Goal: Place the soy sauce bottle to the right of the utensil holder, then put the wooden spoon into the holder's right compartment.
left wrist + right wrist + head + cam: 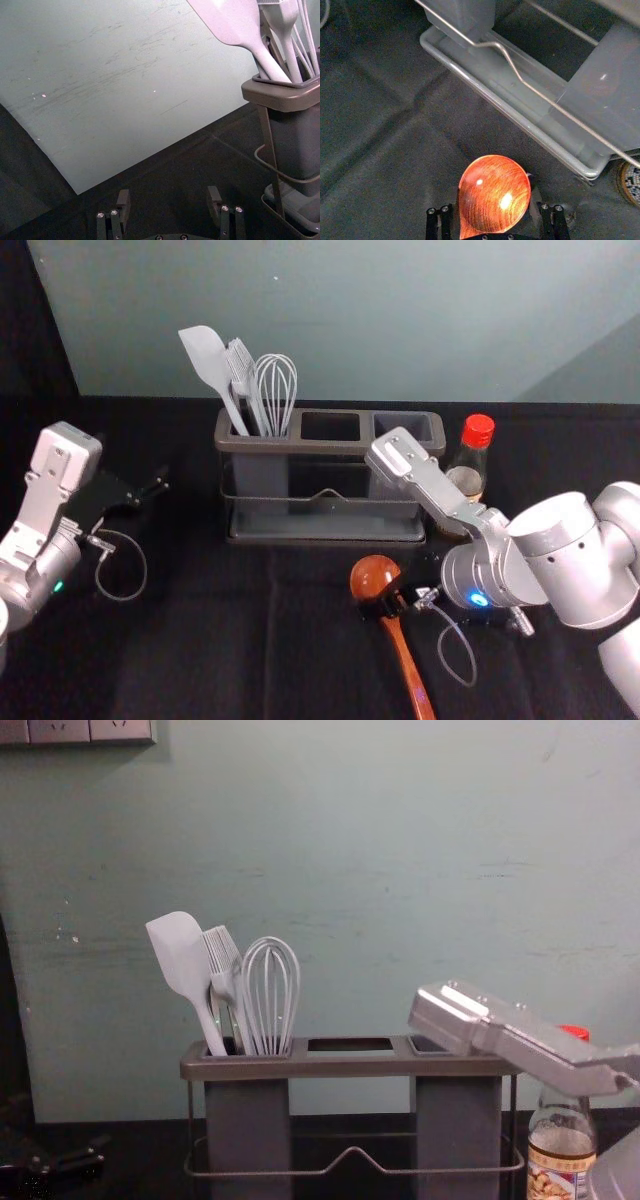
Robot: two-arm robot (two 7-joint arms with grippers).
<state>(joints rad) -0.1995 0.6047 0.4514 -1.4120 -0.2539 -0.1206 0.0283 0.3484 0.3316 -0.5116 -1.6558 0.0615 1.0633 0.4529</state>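
"What fills the utensil holder (330,448), upper center?"

"A pale spatula (207,355), brush (243,370) and whisk (277,380) stand in its left compartment. Just beside it, right of center, the red-capped soy sauce bottle (470,462) stands upright."

"And the wooden spoon (375,576)?"

"It lies on the black-clothed counter (200,660), lower center, the right gripper (383,602) gripping it near the bowl. At frame left, the left gripper (158,486) waits, jaws spread."
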